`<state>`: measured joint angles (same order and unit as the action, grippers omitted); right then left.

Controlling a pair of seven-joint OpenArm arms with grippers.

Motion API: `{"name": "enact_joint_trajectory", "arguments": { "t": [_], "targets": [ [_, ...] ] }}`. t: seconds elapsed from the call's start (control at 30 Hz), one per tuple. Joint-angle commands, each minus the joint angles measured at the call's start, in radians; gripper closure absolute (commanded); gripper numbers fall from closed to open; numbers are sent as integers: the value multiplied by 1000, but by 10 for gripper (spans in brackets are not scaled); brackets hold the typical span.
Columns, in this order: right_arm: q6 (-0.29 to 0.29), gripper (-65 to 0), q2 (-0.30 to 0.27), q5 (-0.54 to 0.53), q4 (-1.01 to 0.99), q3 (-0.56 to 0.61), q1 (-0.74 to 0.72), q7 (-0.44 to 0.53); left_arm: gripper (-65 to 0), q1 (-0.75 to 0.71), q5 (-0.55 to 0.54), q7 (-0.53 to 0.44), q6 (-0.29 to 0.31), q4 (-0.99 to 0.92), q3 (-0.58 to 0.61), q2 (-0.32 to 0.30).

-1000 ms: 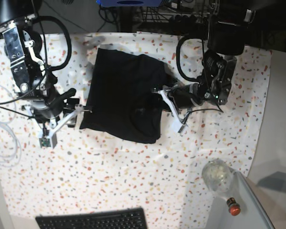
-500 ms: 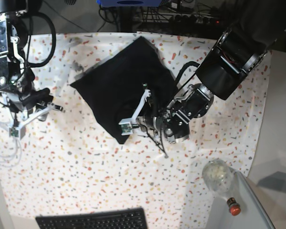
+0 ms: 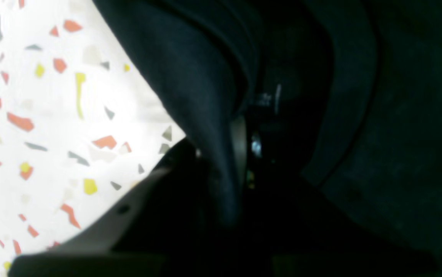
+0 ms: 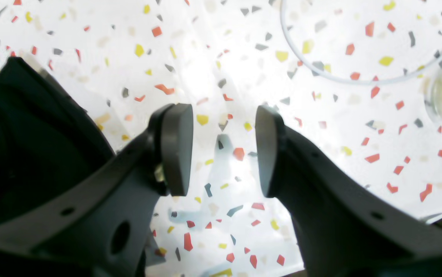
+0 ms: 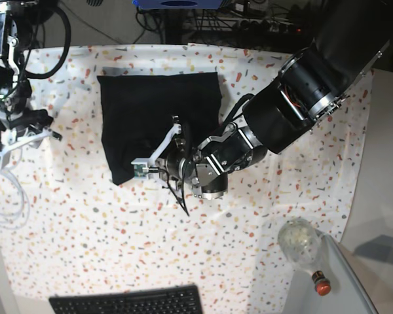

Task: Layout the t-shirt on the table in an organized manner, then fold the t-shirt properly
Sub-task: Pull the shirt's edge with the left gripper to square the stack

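The black t-shirt (image 5: 158,111) lies as a roughly square folded bundle on the speckled table (image 5: 85,222), towards the back centre. My left arm reaches across it from the right. My left gripper (image 5: 160,167) is at the shirt's front edge, shut on a fold of the cloth. In the left wrist view the dark t-shirt (image 3: 359,115) fills the right side and a ridge of it is pinched in the left gripper (image 3: 221,181). My right gripper (image 5: 42,135) is off to the far left, away from the shirt. It stands open over bare table with nothing between the fingers (image 4: 221,115).
A black keyboard (image 5: 128,302) lies at the front edge. A clear jar (image 5: 298,241) and a red-capped item (image 5: 321,286) stand at the front right. A white cable (image 5: 3,196) loops at the left edge, near the right gripper, cable (image 4: 359,80).
My left arm swung leftwards across the shirt, dragging its cloth, and the bundle turned from a diamond to a square. My right arm drew back to the far left, off the shirt.
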<state>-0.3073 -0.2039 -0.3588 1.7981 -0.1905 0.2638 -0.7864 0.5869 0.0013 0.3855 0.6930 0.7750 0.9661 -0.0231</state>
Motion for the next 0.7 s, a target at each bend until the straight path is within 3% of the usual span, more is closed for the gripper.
{"name": "enact_joint_trajectory", "arguments": {
  "t": [0.0,0.63,0.67],
  "targets": [
    [0,-255,-10,4,18,-7,-10,18,0,35,-4,-16,5,13,-5,16],
    [0,-255,-12,4,19,1,-11,18,0,66,-4,-12,5,22,0,21],
    [0,-255,-12,4,19,1,-11,18,-61,68,-4,-12,5,24,-2,21]
  ]
}}
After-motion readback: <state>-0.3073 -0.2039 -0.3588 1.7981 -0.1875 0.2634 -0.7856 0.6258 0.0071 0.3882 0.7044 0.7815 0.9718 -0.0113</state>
